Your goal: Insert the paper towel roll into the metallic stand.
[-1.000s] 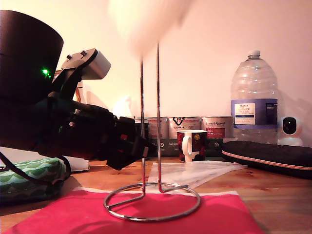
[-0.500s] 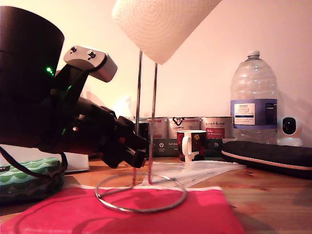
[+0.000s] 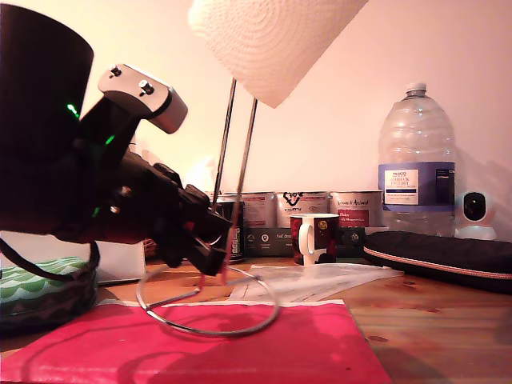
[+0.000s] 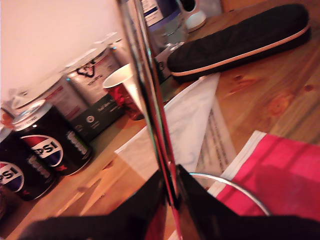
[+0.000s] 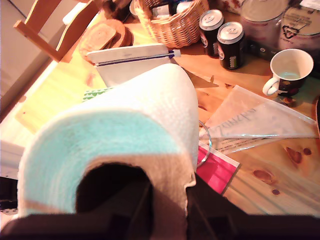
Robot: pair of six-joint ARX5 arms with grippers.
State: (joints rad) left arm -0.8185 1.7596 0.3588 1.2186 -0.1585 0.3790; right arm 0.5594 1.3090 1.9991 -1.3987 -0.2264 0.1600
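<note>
First gripper clamped on the lower rods of the metallic stand, tilting it; the second gripper, pinching the core wall, holds the paper towel roll over the loop's top, long axis oblique to the rods.

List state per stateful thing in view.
paper towel roll: aloft, tilted, on stand's top, my second gripper shut on its core wall
metallic stand: tilted, my first gripper shut on its post
mug: upright
water bottle: upright, capped
</note>
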